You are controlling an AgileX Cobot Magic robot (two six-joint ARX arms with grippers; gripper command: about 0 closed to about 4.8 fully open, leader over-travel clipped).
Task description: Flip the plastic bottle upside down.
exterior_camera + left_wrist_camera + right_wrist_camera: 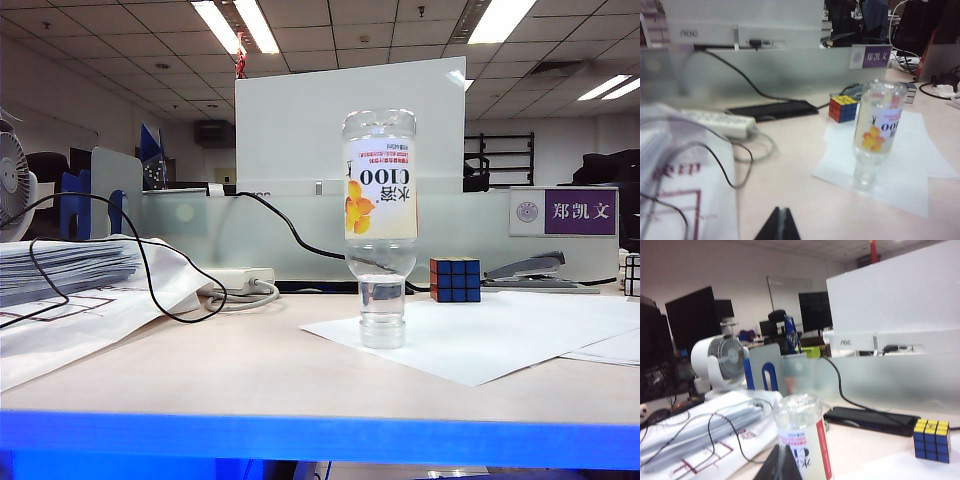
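Observation:
The plastic bottle (381, 220) stands upside down on its cap on a white sheet of paper (500, 335), its "C100" label inverted. No arm shows in the exterior view. In the left wrist view the bottle (877, 131) stands apart from my left gripper (779, 212), whose dark fingers are pressed shut with nothing between them. In the right wrist view the bottle (802, 435) rises just behind my right gripper (781, 450), which is also shut and empty; whether it touches the bottle I cannot tell.
A Rubik's cube (455, 279) sits behind the bottle, a stapler (535, 270) to its right. A white power strip (240, 285), black cables (150, 280) and a stack of papers (70, 275) lie at the left. A frosted divider (250, 230) and monitor (350, 125) stand behind.

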